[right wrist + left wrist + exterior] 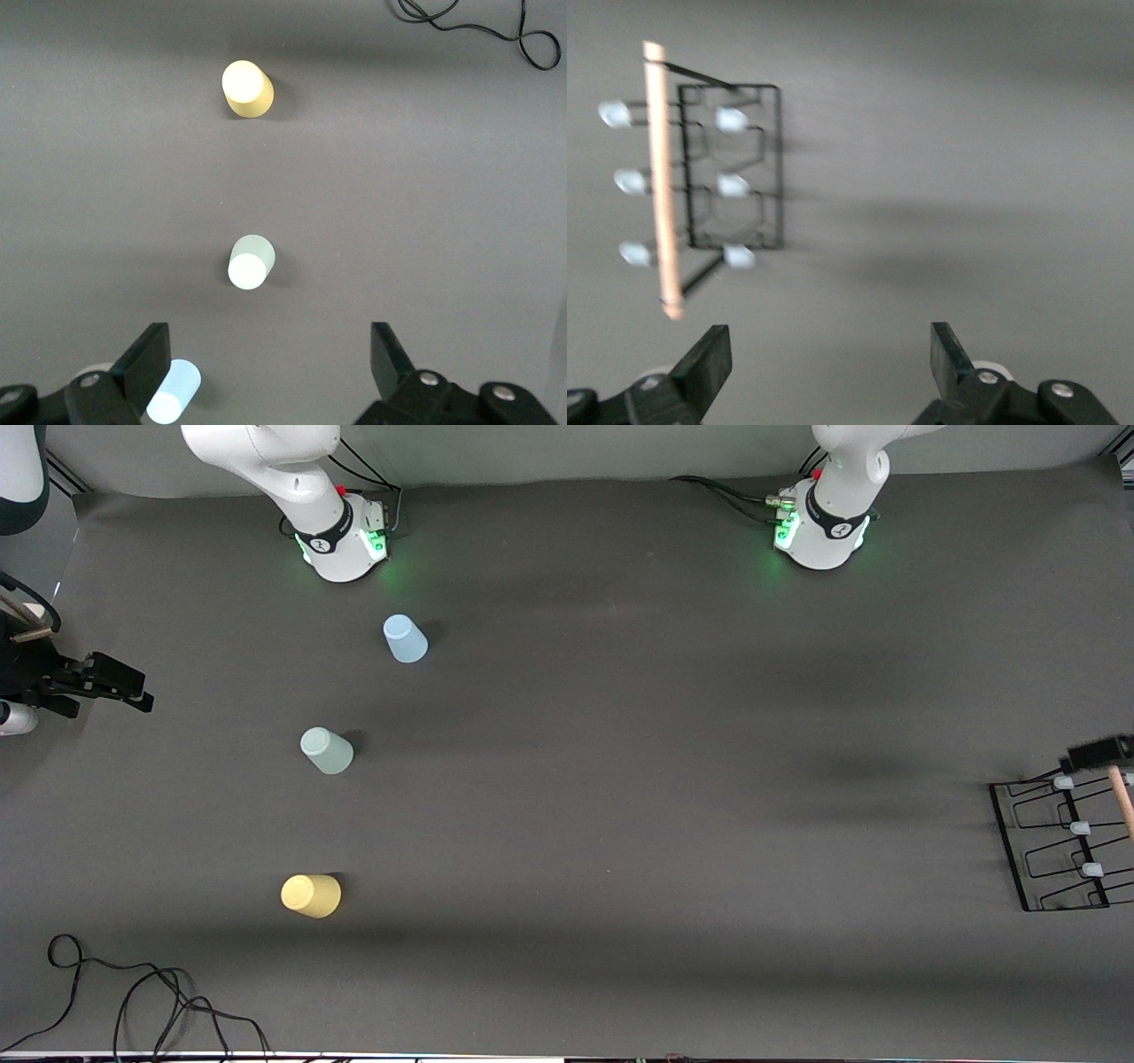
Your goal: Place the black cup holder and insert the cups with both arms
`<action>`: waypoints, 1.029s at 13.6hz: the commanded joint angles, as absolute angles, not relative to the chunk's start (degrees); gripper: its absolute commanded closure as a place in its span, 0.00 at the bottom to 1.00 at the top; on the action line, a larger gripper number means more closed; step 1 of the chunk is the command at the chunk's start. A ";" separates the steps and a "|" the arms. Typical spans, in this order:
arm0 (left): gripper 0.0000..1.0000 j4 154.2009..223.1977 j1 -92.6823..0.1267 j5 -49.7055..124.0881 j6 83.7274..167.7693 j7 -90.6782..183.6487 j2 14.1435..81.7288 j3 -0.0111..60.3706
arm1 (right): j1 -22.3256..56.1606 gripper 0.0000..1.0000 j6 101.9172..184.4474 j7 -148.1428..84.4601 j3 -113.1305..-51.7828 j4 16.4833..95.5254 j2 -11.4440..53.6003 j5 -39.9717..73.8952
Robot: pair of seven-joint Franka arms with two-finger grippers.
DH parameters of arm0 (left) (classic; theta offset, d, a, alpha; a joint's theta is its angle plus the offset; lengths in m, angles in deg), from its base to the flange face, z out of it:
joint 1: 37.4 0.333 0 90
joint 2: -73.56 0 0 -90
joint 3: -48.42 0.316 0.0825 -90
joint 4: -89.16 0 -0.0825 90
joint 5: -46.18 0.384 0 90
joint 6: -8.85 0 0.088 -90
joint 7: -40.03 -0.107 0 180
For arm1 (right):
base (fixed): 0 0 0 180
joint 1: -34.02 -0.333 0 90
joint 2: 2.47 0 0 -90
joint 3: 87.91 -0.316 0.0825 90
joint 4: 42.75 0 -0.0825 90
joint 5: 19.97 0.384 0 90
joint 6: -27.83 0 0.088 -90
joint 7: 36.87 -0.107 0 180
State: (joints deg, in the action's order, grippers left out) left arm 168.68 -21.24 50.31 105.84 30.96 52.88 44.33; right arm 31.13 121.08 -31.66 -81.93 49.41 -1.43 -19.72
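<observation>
Yellow cup (311,895) stands untouched; rack (1059,843) sits at table (620,779) edge. Left gripper (830,354) and right gripper (269,354) hover, fingers wide. Next: grasp rack's handle (662,177).

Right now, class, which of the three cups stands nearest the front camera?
The yellow cup: it lies lowest in the front view, nearer than the pale green cup and the light blue cup.

The rack (735,168) is thin black wire with a pale wooden bar (663,177); beside it, the table cover (620,779) looks matt grey.
</observation>
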 commanded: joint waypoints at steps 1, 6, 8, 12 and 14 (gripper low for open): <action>0.00 165.28 -17.82 54.96 109.55 24.58 47.64 43.85 | 30.41 0.00 120.55 -31.86 -81.40 49.36 -2.04 -19.88; 0.24 165.71 -11.58 56.47 119.58 15.53 39.47 43.85 | 30.41 0.00 120.55 -31.86 -81.40 49.36 -2.12 -19.88; 0.55 166.68 -11.39 56.64 121.34 13.15 38.23 43.85 | 30.41 0.00 120.55 -31.86 -81.40 49.36 -2.21 -19.88; 0.67 168.61 -10.78 56.55 123.62 13.67 36.64 44.11 | 30.41 0.00 120.55 -31.86 -81.40 49.36 -2.12 -19.88; 1.00 168.18 -11.65 56.55 122.85 14.28 36.73 44.11 | 30.41 0.00 120.55 -31.86 -81.40 49.27 -2.12 -19.88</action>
State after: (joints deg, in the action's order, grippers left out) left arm 167.77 -11.24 55.55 122.63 14.08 35.97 44.32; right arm 31.10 121.08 -31.66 -81.92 49.41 -1.44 -19.72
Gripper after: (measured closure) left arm 0.661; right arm 0.000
